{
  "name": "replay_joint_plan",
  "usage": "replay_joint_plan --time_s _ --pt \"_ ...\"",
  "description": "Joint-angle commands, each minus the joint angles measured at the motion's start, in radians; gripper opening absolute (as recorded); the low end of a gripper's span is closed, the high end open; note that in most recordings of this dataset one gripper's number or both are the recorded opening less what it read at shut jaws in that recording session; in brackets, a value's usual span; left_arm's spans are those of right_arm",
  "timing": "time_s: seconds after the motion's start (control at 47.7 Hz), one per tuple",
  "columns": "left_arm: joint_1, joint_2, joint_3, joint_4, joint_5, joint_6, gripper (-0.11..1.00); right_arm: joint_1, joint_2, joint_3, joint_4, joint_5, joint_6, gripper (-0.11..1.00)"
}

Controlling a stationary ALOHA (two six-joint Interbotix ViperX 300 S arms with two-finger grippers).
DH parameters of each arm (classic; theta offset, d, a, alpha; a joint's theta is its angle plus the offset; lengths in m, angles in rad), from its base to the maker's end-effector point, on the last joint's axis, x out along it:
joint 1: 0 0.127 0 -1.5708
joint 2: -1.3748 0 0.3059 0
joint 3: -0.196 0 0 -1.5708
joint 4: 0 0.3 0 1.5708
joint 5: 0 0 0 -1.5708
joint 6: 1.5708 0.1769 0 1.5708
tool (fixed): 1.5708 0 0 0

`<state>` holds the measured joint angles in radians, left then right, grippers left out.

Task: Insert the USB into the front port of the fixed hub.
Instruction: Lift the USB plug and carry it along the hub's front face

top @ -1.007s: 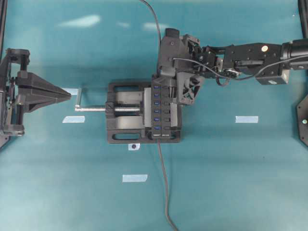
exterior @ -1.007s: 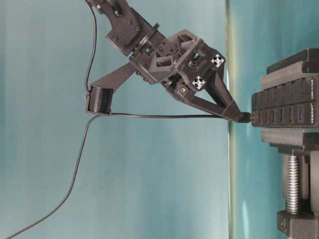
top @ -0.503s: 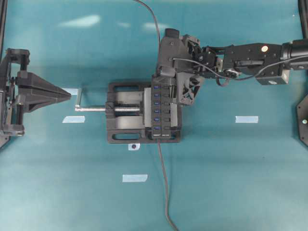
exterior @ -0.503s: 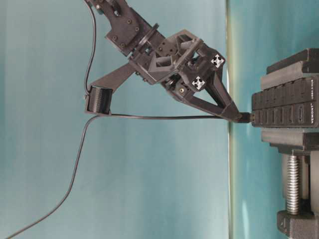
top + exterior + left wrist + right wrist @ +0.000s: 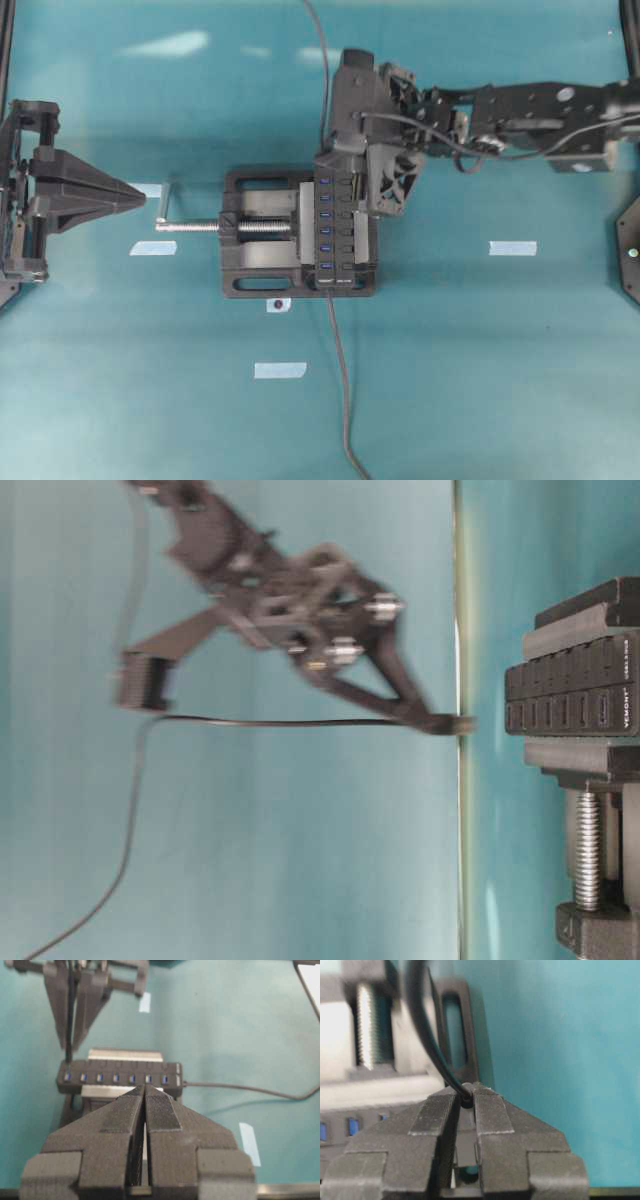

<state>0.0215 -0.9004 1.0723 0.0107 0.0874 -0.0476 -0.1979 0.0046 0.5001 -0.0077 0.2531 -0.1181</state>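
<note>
Fingertips of the right gripper (image 5: 465, 1097) pinch the cable (image 5: 270, 722) just behind the USB (image 5: 452, 723). A second ago the plug sat against the end of the fixed hub (image 5: 570, 698); now it has drawn back, leaving a clear gap. Likely the insertion missed and needs another try. Farther off, the left gripper (image 5: 144, 1091) waits, closed on nothing.

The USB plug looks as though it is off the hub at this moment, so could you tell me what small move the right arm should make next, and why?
Probably a short, steady carry above the fixed hub toward the front port. The table-level view shows the USB, clamped in the right gripper, apart from the hub's end port, with a gap between them. It sits roughly level with the port row, so moving it over to the front port before lowering it seems the sensible step.
</note>
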Motion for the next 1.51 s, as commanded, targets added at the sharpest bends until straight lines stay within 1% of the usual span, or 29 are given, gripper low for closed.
replay_joint_plan --time_s 0.0,0.147,0.273,0.566,1.09,1.174,1.405,1.489 --pt "0.003 0.003 -0.015 0.002 -0.011 -0.002 0.00 0.014 -0.057 -0.051 0.002 0.054 -0.002 0.09" --pt "0.003 0.002 -0.017 0.000 -0.011 -0.002 0.00 0.035 -0.074 -0.077 0.003 0.133 0.005 0.08" --pt "0.003 -0.003 -0.017 0.002 -0.011 -0.002 0.00 0.057 -0.078 -0.081 0.014 0.156 0.023 0.08" --pt "0.003 -0.026 -0.009 0.002 -0.012 -0.002 0.00 0.091 -0.083 -0.081 0.015 0.152 0.074 0.08" --pt "0.003 -0.031 -0.005 0.002 -0.015 -0.002 0.00 0.133 -0.112 -0.081 0.017 0.141 0.083 0.08" --pt "0.003 -0.034 -0.003 0.002 -0.017 -0.002 0.00 0.141 -0.112 -0.083 0.031 0.141 0.084 0.08" --pt "0.003 -0.052 0.003 0.002 -0.031 -0.003 0.00 0.172 -0.114 -0.083 0.089 0.140 0.084 0.08" --pt "0.003 -0.055 0.009 0.002 -0.040 -0.002 0.00 0.184 -0.112 -0.075 0.092 0.140 0.112 0.08"
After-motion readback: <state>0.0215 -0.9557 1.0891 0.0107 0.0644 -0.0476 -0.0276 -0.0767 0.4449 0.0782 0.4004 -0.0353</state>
